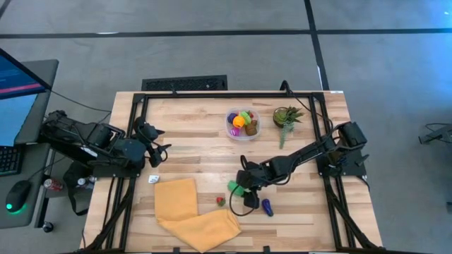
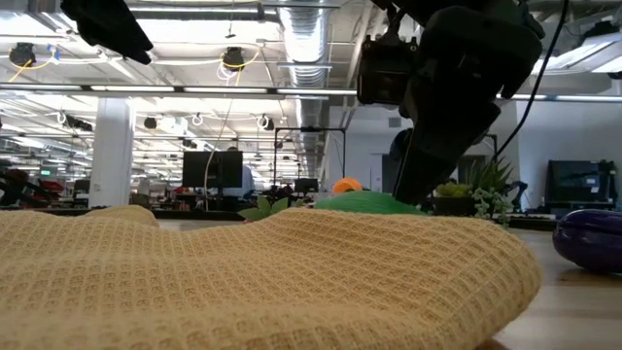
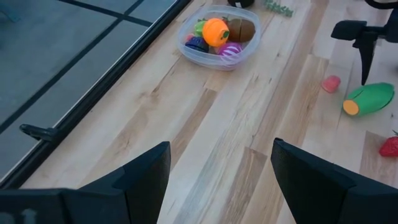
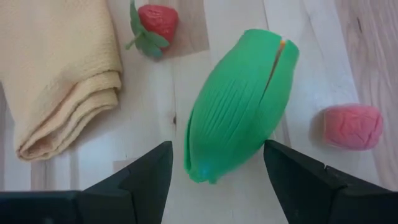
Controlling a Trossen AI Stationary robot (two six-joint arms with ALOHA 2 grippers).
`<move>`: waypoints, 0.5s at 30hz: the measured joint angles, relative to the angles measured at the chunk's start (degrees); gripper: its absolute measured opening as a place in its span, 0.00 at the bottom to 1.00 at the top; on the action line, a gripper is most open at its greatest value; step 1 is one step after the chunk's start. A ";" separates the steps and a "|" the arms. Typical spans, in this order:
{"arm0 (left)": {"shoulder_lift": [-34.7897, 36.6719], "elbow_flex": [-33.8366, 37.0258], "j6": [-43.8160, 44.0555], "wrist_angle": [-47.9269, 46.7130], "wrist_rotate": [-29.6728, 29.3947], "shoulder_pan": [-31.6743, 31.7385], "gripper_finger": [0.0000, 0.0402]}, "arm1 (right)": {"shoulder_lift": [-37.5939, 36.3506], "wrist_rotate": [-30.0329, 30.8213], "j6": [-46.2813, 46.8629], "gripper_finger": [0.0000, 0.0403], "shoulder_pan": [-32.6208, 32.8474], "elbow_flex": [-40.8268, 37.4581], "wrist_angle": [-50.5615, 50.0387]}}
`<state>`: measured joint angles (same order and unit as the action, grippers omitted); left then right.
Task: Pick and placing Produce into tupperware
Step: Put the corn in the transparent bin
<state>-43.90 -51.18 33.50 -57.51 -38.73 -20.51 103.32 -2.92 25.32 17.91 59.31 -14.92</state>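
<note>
1. The setting is appearing as an open-plan office used as a robotics lab.
2. Exposed ducts and strip lights are running along the ceiling.
3. Rows of desks with monitors are filling the background.
4. A wooden table on a black frame is standing on grey concrete.
5. A keyboard and mouse are sitting beside it.

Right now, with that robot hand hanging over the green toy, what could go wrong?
The green corn-like piece is rounded, so the open right hand might squeeze it sideways and make it roll away. A strawberry and a pink piece lie close and could get knocked. The tupperware already looks quite full, so a dropped piece might bounce out.
</note>
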 joint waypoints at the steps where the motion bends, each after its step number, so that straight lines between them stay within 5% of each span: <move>1: 0.00 0.00 0.02 0.02 -0.06 0.00 0.67 | 0.01 -0.01 0.04 0.68 0.00 0.00 0.37; 15: 0.00 0.00 0.00 0.02 -0.66 0.00 0.66 | 0.01 -0.22 3.33 0.69 -1.38 -0.02 3.13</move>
<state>-43.90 -51.18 33.50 -57.49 -39.40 -20.51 103.33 -3.14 28.65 16.53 59.29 -11.79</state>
